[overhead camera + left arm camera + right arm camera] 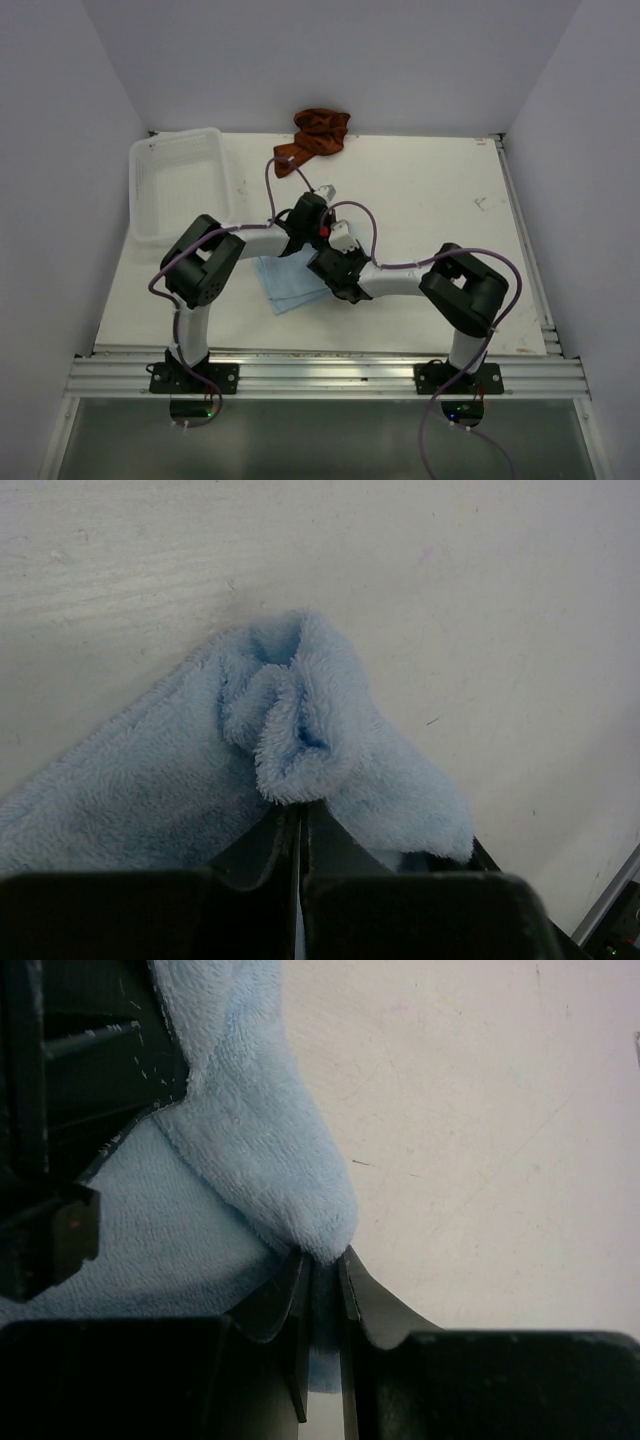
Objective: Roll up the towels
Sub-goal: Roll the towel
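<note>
The light blue towel (285, 285) lies on the white table between the two arms. Both grippers meet over its far right edge. In the left wrist view my left gripper (299, 805) is shut, and a puckered fold of blue towel (300, 710) bunches up straight from its fingertips. My right gripper (322, 1258) is shut on a corner of the same towel (250, 1130), with blue cloth showing between its fingers. The rust towel (318, 135) sits crumpled at the table's far edge, away from both grippers.
A white mesh basket (180, 185) stands at the back left of the table. Part of the left arm's black body (80, 1080) fills the upper left of the right wrist view, close beside the right gripper. Walls enclose the table on three sides.
</note>
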You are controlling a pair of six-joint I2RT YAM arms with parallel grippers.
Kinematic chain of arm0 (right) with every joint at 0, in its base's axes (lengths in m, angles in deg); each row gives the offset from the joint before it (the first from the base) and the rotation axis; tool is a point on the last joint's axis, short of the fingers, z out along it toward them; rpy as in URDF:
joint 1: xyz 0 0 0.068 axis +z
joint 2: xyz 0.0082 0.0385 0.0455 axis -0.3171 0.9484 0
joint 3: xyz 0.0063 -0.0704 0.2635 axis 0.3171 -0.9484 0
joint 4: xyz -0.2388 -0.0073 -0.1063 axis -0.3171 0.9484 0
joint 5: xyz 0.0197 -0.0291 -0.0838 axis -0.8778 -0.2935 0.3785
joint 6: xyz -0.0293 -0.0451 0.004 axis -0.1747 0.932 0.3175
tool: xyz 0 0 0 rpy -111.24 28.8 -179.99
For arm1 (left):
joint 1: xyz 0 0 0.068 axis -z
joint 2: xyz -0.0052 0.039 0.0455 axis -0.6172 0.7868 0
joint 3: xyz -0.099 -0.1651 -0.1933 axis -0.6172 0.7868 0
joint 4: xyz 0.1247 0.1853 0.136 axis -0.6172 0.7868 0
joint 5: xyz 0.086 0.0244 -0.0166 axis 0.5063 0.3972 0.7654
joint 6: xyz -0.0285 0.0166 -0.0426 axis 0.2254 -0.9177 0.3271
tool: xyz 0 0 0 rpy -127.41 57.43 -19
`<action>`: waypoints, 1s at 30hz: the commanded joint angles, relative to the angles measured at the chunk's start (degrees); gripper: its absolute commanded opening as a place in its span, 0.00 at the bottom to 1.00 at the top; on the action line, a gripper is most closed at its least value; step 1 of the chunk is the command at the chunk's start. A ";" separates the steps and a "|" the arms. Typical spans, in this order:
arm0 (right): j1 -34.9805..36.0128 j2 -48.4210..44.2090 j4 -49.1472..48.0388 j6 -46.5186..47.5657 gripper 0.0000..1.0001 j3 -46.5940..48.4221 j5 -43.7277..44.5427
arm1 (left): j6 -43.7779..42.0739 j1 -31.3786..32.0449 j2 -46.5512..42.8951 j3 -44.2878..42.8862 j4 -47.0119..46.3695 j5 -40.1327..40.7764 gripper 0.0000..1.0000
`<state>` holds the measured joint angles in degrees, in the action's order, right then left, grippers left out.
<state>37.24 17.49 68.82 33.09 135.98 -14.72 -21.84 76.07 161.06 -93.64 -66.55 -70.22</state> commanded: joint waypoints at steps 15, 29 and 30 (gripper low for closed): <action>0.35 -11.55 0.36 -2.06 0.41 -1.55 -7.84 | -0.98 0.36 -0.86 3.09 -1.94 3.21 0.00; -17.47 -29.40 -8.15 -10.93 0.50 -13.84 -40.34 | -0.98 0.37 -1.12 3.44 -2.12 3.38 0.00; -19.06 -29.24 -10.51 -11.02 0.50 -14.46 -42.80 | -0.98 0.37 -1.12 3.44 -2.20 3.29 0.00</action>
<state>22.59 -10.26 64.82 25.94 124.07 -44.49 -21.84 76.13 160.84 -91.54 -69.98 -69.06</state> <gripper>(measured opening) 0.502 0.012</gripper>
